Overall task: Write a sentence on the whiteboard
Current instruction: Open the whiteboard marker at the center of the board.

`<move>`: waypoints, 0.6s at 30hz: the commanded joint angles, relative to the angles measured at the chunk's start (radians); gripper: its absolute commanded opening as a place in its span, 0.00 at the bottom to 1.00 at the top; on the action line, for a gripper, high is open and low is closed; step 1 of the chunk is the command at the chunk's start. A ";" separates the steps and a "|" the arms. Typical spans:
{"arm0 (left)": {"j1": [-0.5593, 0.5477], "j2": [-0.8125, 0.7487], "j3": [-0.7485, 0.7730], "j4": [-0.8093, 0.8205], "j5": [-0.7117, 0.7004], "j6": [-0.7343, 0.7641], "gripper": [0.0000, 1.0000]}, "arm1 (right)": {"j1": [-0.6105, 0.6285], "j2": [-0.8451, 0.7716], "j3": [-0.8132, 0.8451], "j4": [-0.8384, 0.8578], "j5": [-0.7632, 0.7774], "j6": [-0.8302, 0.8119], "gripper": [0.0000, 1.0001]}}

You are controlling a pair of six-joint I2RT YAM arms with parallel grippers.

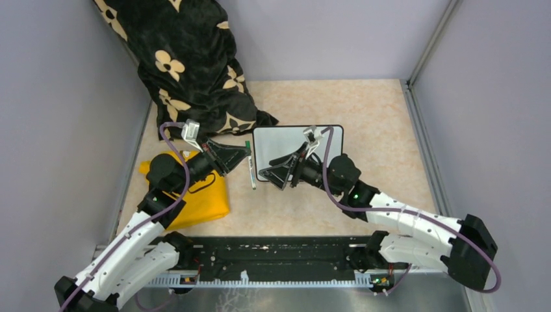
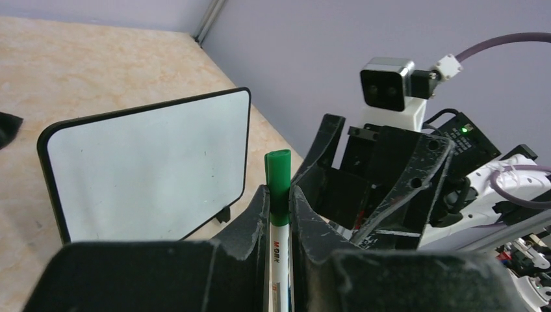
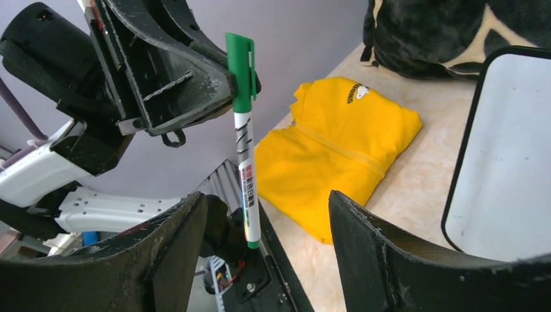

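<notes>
The whiteboard point(image 1: 281, 144) stands tilted at mid-table, its face bare white point(image 2: 149, 169) point(image 3: 507, 162); the sentence is not in view. My left gripper point(image 1: 242, 153) point(image 2: 279, 193) is shut on a green-capped white marker point(image 1: 251, 166) point(image 2: 279, 179) point(image 3: 244, 140), held near where cap meets barrel, cap on. The marker hangs just left of the board's left edge. My right gripper point(image 1: 272, 177) point(image 3: 268, 198) is over the board's left part. It is open, faces the marker and holds nothing; the marker's lower end shows between its fingers, a little beyond them.
A folded yellow cloth point(image 1: 203, 195) point(image 3: 338, 153) lies left of the board, under the left arm. A black blanket with cream flowers point(image 1: 188, 65) point(image 3: 448, 32) is heaped in the back left corner. Grey walls enclose the table on three sides.
</notes>
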 commanded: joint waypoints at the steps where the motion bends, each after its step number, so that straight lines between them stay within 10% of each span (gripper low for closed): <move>1: 0.000 -0.017 -0.009 0.079 0.041 -0.039 0.00 | 0.009 0.071 0.067 0.172 -0.035 0.072 0.67; 18: 0.000 -0.047 -0.036 0.133 0.076 -0.069 0.00 | 0.019 0.256 0.170 0.301 -0.191 0.179 0.41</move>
